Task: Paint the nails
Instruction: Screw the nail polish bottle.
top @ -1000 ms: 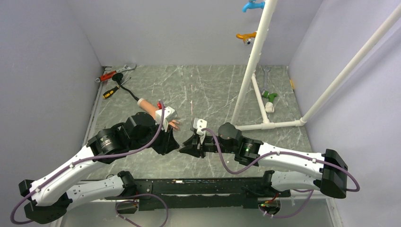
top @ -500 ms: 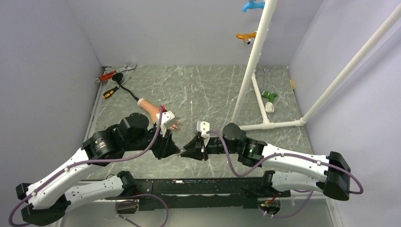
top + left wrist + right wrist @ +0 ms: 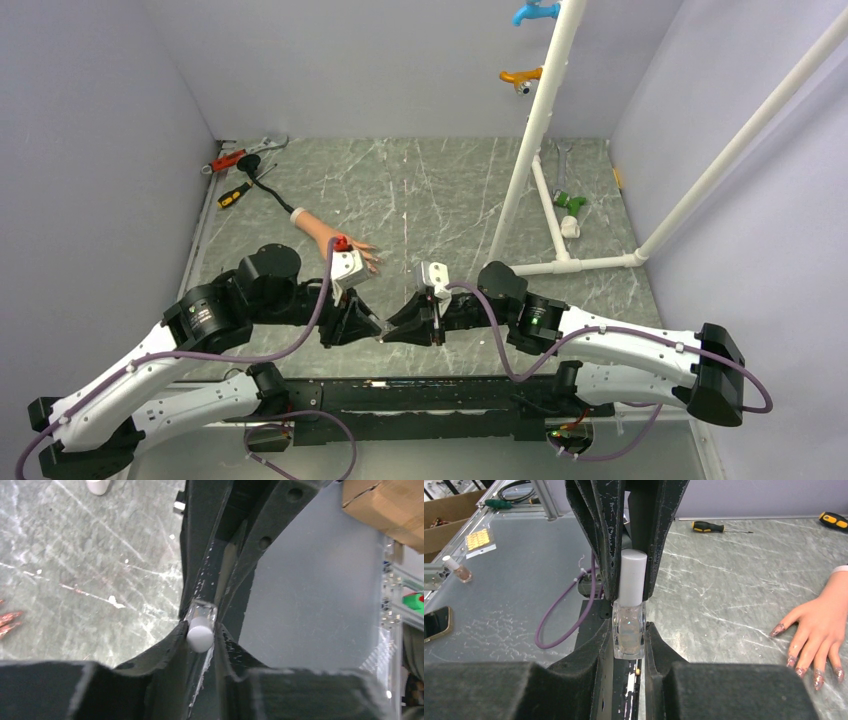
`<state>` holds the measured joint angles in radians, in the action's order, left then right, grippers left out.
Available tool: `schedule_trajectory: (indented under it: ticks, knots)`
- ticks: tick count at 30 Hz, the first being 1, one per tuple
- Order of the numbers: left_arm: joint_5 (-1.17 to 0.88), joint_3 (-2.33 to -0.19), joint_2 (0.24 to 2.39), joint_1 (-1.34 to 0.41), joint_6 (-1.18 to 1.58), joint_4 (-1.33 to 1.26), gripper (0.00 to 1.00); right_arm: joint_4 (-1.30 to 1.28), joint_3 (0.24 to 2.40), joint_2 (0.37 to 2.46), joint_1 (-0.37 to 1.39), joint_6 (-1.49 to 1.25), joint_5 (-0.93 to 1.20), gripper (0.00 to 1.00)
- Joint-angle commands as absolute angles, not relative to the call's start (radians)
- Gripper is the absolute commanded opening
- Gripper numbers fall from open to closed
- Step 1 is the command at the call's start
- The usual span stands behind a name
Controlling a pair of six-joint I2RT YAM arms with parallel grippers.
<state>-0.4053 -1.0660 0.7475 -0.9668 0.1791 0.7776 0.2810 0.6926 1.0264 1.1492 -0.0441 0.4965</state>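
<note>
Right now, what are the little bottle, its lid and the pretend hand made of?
The bottle looks like glass: clear, shiny, thick see-through walls. The lid is probably plastic: white, smooth, matte. The pretend hand may be rubber or plastic: skin-coloured, softly shiny, and its nails glitter.

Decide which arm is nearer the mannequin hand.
Left. The left arm lies close on the near side of the mannequin hand; the right arm reaches in from farther right.
</note>
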Motion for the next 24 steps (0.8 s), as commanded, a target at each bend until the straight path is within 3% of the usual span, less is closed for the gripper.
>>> schedule_trajectory:
  ticks: [1,5,8,17,24]
  knots:
    - [-0.510,-1.065,0.737,-0.971,0.128,0.671,0.39,0.343,0.702,1.019,1.154,-0.029,0.500,0.00]
    - [-0.478,-1.080,0.717,-0.971,0.112,0.684,0.65,0.341,0.701,1.020,1.153,-0.027,0.500,0.00]
    - [-0.474,-1.093,0.691,-0.971,0.103,0.699,0.74,0.339,0.702,1.026,1.154,-0.026,0.503,0.00]
    - [-0.302,-1.153,0.672,-0.971,0.190,0.798,0.72,0.338,0.706,1.032,1.152,-0.025,0.502,0.00]
    - [-0.192,-1.174,0.698,-0.971,0.250,0.851,0.68,0.323,0.701,1.019,1.153,-0.026,0.383,0.00]
